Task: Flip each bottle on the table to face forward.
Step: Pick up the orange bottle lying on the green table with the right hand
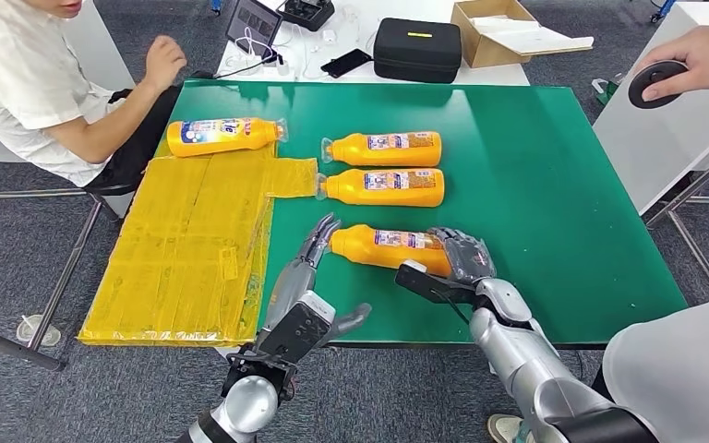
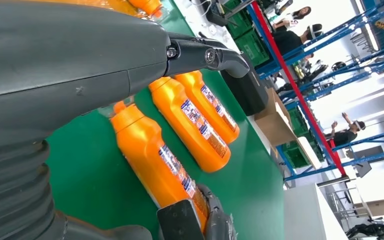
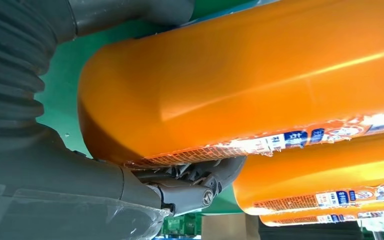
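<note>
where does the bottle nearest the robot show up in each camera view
Head: nearest bottle low centre, between left robot hand and right robot hand.
Left wrist: lower middle.
Right wrist: large, across the upper picture.
Shared landmark: green table.

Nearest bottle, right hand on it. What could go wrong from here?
1. The right hand grips only the base end of the nearest bottle, while the left hand just hovers near the cap end; the smooth body could slip or spin out mid-flip.
2. The middle bottle lies close behind, so a rolling flip may knock it askew.
3. The nearest bottle sits close to the green table front edge; a fumble might send it off.
</note>
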Controlling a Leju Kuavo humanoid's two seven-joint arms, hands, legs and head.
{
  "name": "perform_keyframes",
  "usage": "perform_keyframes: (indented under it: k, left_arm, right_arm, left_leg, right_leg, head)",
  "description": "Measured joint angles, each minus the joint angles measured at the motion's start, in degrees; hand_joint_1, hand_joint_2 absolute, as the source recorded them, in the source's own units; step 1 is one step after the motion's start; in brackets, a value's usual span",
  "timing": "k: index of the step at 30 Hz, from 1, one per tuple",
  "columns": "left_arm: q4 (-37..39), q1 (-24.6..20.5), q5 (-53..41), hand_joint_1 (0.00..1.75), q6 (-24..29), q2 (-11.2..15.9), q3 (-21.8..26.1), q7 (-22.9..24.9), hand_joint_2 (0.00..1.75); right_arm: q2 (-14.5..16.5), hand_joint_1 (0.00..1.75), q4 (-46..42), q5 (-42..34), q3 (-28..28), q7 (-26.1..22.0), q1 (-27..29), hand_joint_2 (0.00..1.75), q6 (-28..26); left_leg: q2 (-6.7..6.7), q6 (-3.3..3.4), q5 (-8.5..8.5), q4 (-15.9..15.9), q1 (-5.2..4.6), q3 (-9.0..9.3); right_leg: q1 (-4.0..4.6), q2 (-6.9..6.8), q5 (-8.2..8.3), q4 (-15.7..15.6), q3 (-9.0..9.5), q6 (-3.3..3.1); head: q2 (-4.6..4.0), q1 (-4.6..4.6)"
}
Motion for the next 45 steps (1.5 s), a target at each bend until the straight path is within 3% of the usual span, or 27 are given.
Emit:
perform_keyframes:
  k: [11, 15, 24, 30, 35, 45]
  left_arm:
    - [0.4, -0.1, 1.0, 0.00, 0.4, 0.0, -0.2, -1.0, 1.75]
    - [0.5, -0.1, 3.4, 0.00, 0.2, -0.1, -0.2, -1.2, 1.75]
    - [0.4, 1.0, 19.2, 0.00, -6.0, -0.9, 0.5, -2.0, 1.75]
    - [-0.4, 3.0, 26.5, 0.00, -10.0, -0.7, 0.5, -3.2, 1.75]
    - [-4.3, 6.3, 29.8, 0.00, -7.6, 0.4, 1.3, -7.9, 1.75]
    - [-10.6, 10.6, 35.4, 0.00, -8.4, 2.3, 2.1, -6.4, 1.75]
  right_arm:
    - [-1.3, 1.75, 2.6, 0.0, 0.7, 1.7, -1.6, 1.75, 0.4]
    - [-1.4, 1.75, 2.9, -3.4, 0.0, -3.1, -1.3, 1.75, -0.2]
    - [0.6, 1.75, -0.4, -16.4, -5.0, -15.3, 2.8, 1.75, -1.3]
    - [1.9, 1.75, -4.5, -21.8, -7.1, -18.4, 5.9, 1.75, -3.0]
    - [2.5, 1.75, -10.6, -27.0, -9.0, -20.0, 9.5, 1.75, -5.8]
    - [4.6, 1.75, -21.3, -33.0, -10.7, -22.6, 15.7, 1.75, -6.3]
  left_leg:
    - [-0.08, 0.01, 0.01, 0.0, 0.00, 0.17]
    - [-0.08, 0.03, 0.01, 0.0, -0.02, 0.19]
    - [-0.05, 0.03, 0.01, 0.0, 0.01, 0.09]
    - [-0.10, 0.03, 0.02, 0.0, 0.01, -0.14]
    - [-0.14, 0.04, 0.01, 0.0, -0.01, -0.30]
    - [-0.12, 0.02, -0.01, 0.0, 0.02, -0.35]
  right_leg:
    - [-0.01, -0.03, -0.02, 0.0, 0.19, 0.01]
    - [-0.01, -0.02, 0.00, 0.0, 0.25, 0.04]
    - [0.02, -0.01, 0.02, 0.0, 0.12, 0.04]
    - [0.01, -0.03, 0.01, 0.0, -0.03, 0.04]
    - [-0.01, -0.05, -0.01, 0.0, -0.16, 0.06]
    - [0.01, -0.05, -0.02, 0.0, -0.26, 0.04]
  head:
    - [0.00, -0.01]
    - [0.00, -0.01]
    - [0.00, -0.02]
    - [0.00, 0.00]
    - [0.00, -0.01]
    - [0.00, -0.01]
